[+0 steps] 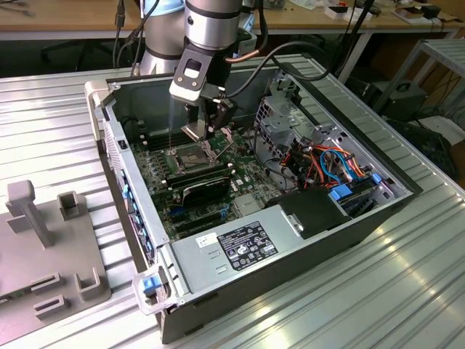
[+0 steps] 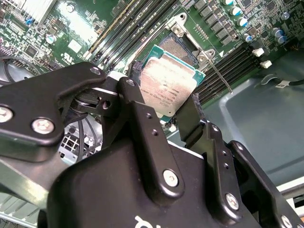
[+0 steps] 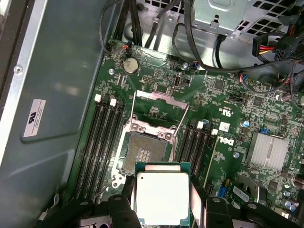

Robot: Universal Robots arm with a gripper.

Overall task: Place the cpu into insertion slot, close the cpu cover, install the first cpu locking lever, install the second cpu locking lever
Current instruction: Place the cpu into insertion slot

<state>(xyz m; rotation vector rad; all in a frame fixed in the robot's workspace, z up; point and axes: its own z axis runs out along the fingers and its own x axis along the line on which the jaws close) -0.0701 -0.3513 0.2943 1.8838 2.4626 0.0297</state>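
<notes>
currently, jaws clenched on cpu [image 3: 161, 197], insertion slot [image 3: 145, 152] uncovered, inside open computer case [image 1: 218, 304]

Probably a robotics or electronics lab: an open computer case [image 1: 240, 298] sits on a ribbed aluminium table [image 1: 407, 291], a grey fixture plate [image 1: 65, 247] at eight o'clock, and cluttered wooden workbenches [image 1: 73, 25] run across at twelve.

On my feed I see a ribbed silver tabletop [image 1: 378, 291], a long, cluttered wooden bench [image 1: 73, 20] behind it, a grey metal rack [image 1: 445, 51] at the exterior view's right, even indoor light
</notes>
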